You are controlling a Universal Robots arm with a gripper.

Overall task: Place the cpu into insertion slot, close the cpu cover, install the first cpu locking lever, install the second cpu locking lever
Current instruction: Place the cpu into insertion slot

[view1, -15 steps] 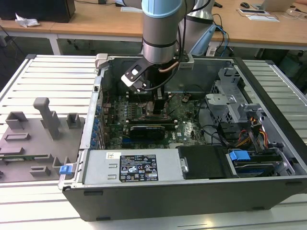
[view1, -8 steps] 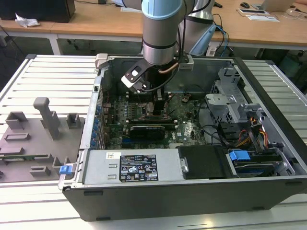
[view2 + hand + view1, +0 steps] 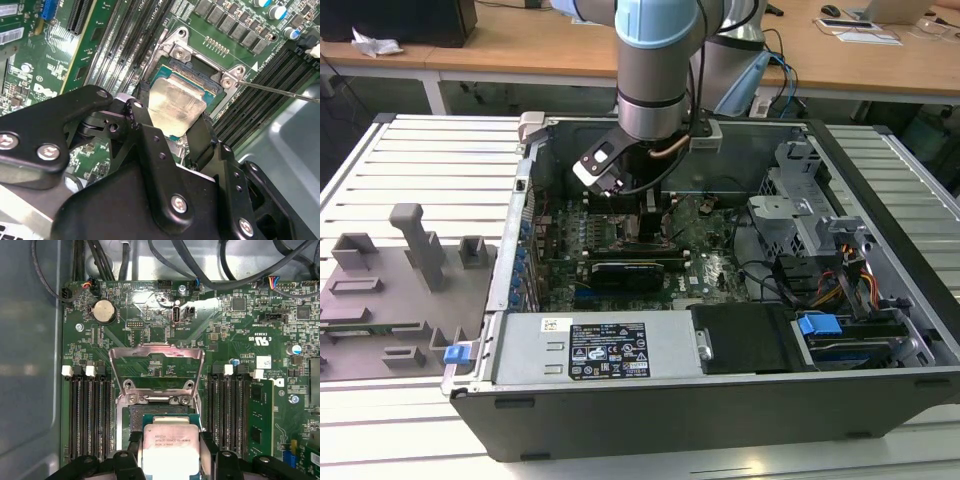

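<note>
Silver cpu (image 3: 170, 447) over insertion slot (image 3: 159, 411)

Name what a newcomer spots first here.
In the second wrist view, the pale silver cpu sits pinched in the jaws of the gripper just over the insertion slot. In the first wrist view the cpu cover stands open. The exterior view shows the arm reaching into the open computer case.

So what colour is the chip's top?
The cpu top is silver-grey; second wrist view shows it best.

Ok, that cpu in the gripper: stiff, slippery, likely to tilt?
The cpu looks like a thin rigid plate, so it probably won't flex. Its smooth metal edges could slip in the gripper. Held by two edges at the insertion slot, it might tilt.
</note>
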